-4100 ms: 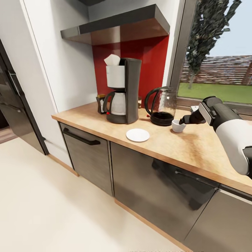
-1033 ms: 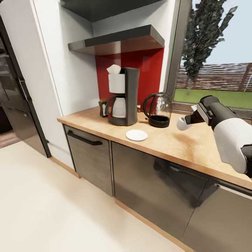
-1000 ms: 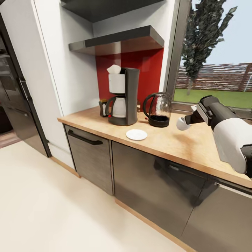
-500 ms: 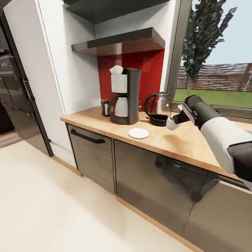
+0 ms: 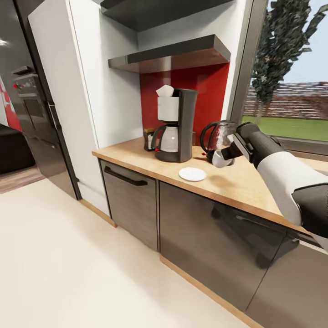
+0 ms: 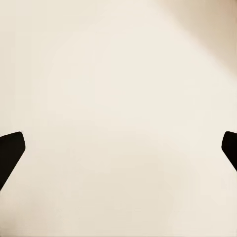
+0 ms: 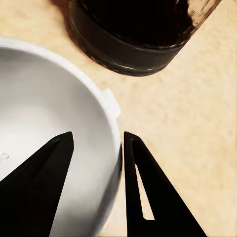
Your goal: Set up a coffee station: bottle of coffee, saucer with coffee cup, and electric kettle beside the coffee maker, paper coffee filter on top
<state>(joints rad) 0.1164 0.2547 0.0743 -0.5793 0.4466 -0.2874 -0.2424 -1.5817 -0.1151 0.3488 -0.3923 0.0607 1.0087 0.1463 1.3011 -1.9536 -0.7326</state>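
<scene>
My right gripper is shut on the rim of the white coffee cup, held above the kitchen countertop in front of the glass electric kettle. In the right wrist view one finger sits inside the coffee cup and one outside, with the electric kettle's black base just beyond. The white saucer lies bare on the counter, left of and below the cup. The coffee maker stands behind it with the paper coffee filter on top. The dark bottle of coffee stands at its left. My left gripper is open over pale floor.
The dark kitchen shelf hangs above the coffee maker on a red backsplash. A window runs along the counter's back right. Dark cabinet fronts sit under the counter, a tall black appliance stands left, and pale floor lies in front.
The head view has shifted, so the counter sits further right. My right gripper has carried the cup left, from beside the kettle to in front of it, closer to the saucer.
</scene>
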